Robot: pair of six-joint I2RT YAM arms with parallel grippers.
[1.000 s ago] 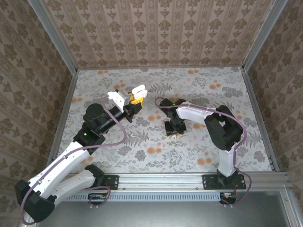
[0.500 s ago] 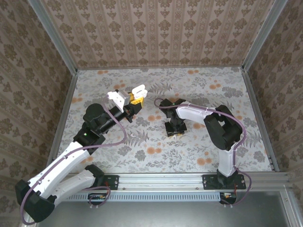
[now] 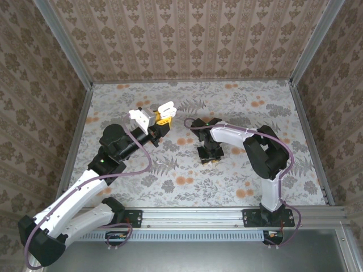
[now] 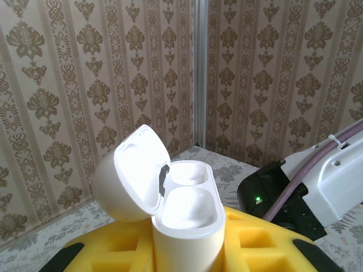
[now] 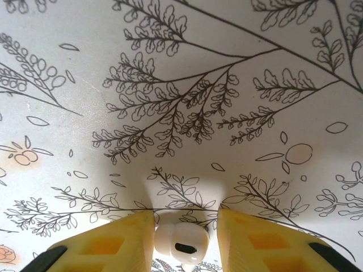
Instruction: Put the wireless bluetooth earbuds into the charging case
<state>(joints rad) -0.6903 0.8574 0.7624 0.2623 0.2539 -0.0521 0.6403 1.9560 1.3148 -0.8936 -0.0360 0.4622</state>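
A: As the right gripper (image 5: 185, 222) stood low over the table (image 5: 238, 85), how were its jaws set?

B: Narrowly apart, astride one earbud (image 5: 180, 245). The white pebble lay on the flowered table between the yellow fingers (image 5: 127, 241). One pad looked to be touching it and the other left a sliver of gap — straddled, I'd say, not clamped.

A: And the left gripper (image 3: 153, 112)?

B: Closed on the charging case (image 4: 184, 226), held clear of the table, its lid (image 4: 133, 170) swung open. Both wells (image 4: 188, 173) were bare.

A: So how far along was the job?

B: Barely begun, by my reckoning. The case was open and presented — that much was done. Nothing was seated. The earbud under the right gripper had yet to be pinched, lifted and carried across to the case, which sat well apart from it in the top view, then set into a well. After that, the same for its mate. Tiny thing, so the pinch would want care.
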